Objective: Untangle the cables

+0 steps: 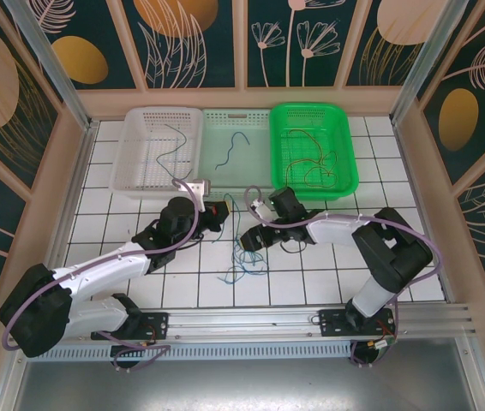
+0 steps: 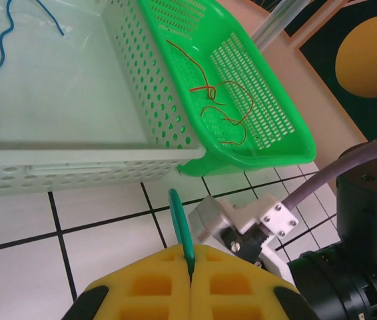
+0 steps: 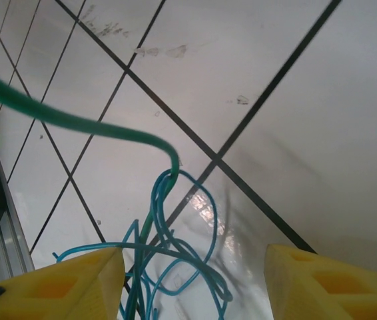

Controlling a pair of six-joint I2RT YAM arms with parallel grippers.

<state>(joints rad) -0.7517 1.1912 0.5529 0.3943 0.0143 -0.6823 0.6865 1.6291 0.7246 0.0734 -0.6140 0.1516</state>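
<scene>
Top view first: the tangle of cables (image 1: 244, 255) sat on the white tiled table (image 1: 122, 214) about dead centre, with the left gripper (image 1: 218, 211) at its 11 o'clock and the right gripper (image 1: 254, 239) just beside it at 1 o'clock. Three baskets lined the 12 o'clock edge: a white basket (image 1: 144, 167) with a dark cable (image 1: 170, 145), a pale basket (image 1: 251, 116) with a blue cable (image 1: 233, 147), and a green basket (image 1: 345, 145) with red cables (image 1: 311, 161). Both wrists crowded over the tangle, so which strand went where was hard to make out from up there. In the left wrist view, the left gripper (image 2: 190, 270) had its yellow pads pressed together on a teal-green cable (image 2: 181, 230) that stuck up toward 12 o'clock. The right arm's white bracket (image 2: 242, 223) and black body (image 2: 362, 260) blocked the 3 to 5 o'clock side. The blue cable (image 2: 2, 47) ran off the frame at 11 o'clock. In the right wrist view, the right gripper (image 3: 195, 283) had its jaws well apart, with nothing pinched. The tangle (image 3: 175, 267) lay on the tiles between the fingers (image 3: 62, 283) and was cut off at 6 o'clock, while the teal-green cable (image 3: 75, 123) arced off toward 9 o'clock, blurry.
</scene>
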